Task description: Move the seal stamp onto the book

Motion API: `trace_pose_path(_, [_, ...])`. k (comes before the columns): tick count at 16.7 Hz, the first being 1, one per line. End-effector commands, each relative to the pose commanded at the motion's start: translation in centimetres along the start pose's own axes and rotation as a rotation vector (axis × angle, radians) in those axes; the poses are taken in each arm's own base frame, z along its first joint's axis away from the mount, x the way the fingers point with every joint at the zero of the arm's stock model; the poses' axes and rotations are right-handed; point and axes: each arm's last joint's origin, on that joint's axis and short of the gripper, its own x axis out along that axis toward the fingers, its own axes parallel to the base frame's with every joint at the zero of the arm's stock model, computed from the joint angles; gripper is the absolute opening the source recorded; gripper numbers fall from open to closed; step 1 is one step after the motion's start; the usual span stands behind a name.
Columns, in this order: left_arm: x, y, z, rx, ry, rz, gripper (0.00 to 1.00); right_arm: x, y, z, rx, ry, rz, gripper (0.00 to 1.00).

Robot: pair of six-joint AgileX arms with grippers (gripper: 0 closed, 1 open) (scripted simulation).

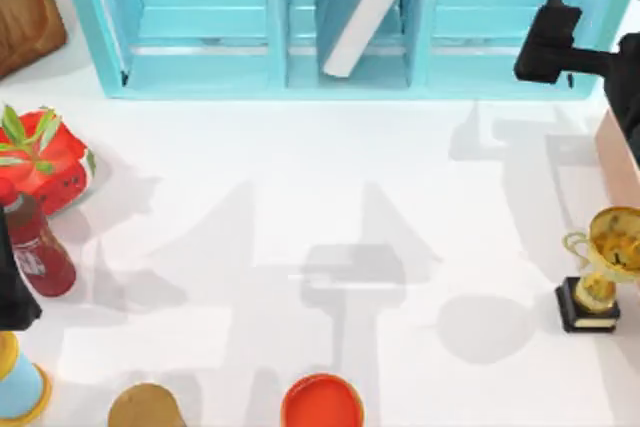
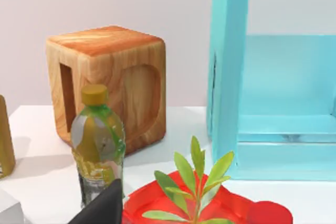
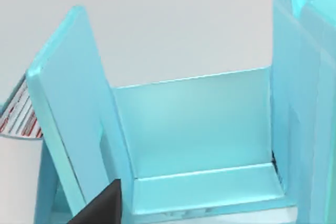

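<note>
One book (image 1: 365, 7), teal cover and white page edges, leans tilted in the middle compartment of one light-blue shelf unit (image 1: 200, 82); three compartments counted across the top view. Two arms.

Right claw (image 1: 548, 42): held up at the mouth of the shelf's right compartment, arm reaching in from the right edge of the bench (image 1: 300, 197). Cannot tell whether this claw is apart or together. Book sits one compartment over, to this claw's left, with one shelf divider between them. Right wrist view looks into a bare blue compartment.

Left claw (image 1: 15, 297): parked low at the bench's left edge; its state cannot be told either.

Near the left claw: one dark red bottle (image 1: 38, 252) just beside it, one red planter (image 1: 50, 162) with green leaves beyond that, one wooden box (image 1: 25, 7) farther off by the shelf's left end. Left wrist view adds one yellow-green bottle (image 2: 97, 145) standing before the box.

Well below the right claw: one gold trophy (image 1: 600, 267) on a black base. One orange round dish (image 1: 322, 402) at the near edge.
</note>
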Motion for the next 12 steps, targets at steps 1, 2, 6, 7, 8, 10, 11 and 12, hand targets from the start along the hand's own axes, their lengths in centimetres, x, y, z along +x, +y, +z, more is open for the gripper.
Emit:
trace_pose_path(1, [0.0, 0.0, 0.0, 0.0, 0.0, 0.0, 1.0, 1.5, 1.5, -0.9, 0.014, 0.0, 0.0, 1.0])
trace_pose_path(2, [0.0, 0.0, 0.0, 0.0, 0.0, 0.0, 1.0, 3.0, 3.0, -2.0, 0.03, -0.001, -0.001, 1.0])
trace_pose_path(6, [0.0, 0.0, 0.0, 0.0, 0.0, 0.0, 1.0, 7.3, 8.6, -7.5, 0.102, -0.023, 0.003, 1.0])
trace_pose_path(7, [0.0, 0.0, 0.0, 0.0, 0.0, 0.0, 1.0, 8.0, 9.9, -9.0, 0.122, -0.032, 0.005, 1.0])
trace_pose_path(8, [0.0, 0.0, 0.0, 0.0, 0.0, 0.0, 1.0, 8.5, 11.0, -10.4, 0.143, -0.041, 0.008, 1.0])
trace_pose_path(10, [0.0, 0.0, 0.0, 0.0, 0.0, 0.0, 1.0, 9.2, 12.9, -13.0, 0.183, -0.06, 0.013, 1.0])
trace_pose_path(11, [0.0, 0.0, 0.0, 0.0, 0.0, 0.0, 1.0, 9.4, 13.6, -14.1, 0.201, -0.069, 0.016, 1.0])
trace_pose_path(12, [0.0, 0.0, 0.0, 0.0, 0.0, 0.0, 1.0, 9.5, 14.2, -15.0, 0.217, -0.076, 0.019, 1.0])
